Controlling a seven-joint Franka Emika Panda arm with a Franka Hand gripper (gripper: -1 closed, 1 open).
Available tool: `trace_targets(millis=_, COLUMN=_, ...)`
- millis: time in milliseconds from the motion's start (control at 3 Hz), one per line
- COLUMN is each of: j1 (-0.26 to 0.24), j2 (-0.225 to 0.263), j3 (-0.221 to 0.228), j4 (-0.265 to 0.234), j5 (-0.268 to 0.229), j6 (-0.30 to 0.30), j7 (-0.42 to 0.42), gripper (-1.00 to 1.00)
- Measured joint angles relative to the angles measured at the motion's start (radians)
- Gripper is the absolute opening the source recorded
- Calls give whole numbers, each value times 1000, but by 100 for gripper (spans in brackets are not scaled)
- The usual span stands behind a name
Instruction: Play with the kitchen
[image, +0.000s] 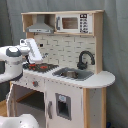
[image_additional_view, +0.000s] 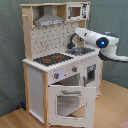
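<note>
The toy kitchen (image: 67, 95) (image_additional_view: 37, 85) is white and light wood. In the first exterior view its black-red stovetop (image: 42, 66) lies left of the silver sink (image: 72, 74) and black faucet (image: 85, 59), under a grey hood (image: 41, 26). In the second exterior view the windowed oven door (image_additional_view: 70, 102) hangs open below the knobs (image_additional_view: 57, 76). My white arm (image_additional_view: 100, 40) reaches toward the kitchen from in front of the counter. My gripper (image: 34, 49) (image_additional_view: 71, 43) hovers in front of the kitchen, away from the pegboard back (image_additional_view: 52, 40) and apart from the surface.
A toy microwave (image: 72, 22) sits on the top shelf beside the hood. Grey curtain (image: 117, 50) hangs behind the kitchen. Wooden floor (image_additional_view: 110, 110) spreads in front. A white rounded object (image: 20, 121) lies at the first exterior view's bottom left.
</note>
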Motion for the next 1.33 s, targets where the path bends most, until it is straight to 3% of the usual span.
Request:
trace_targets(millis=1000, j1=-22, j2=39, j3=-6, j4=91, j5=226, j6=-223, j7=41, gripper=100)
trace_targets(millis=1333, j1=-28, j2=58, j3=-5, j4=125, j5=279, j6=-295, j7=76, gripper=100)
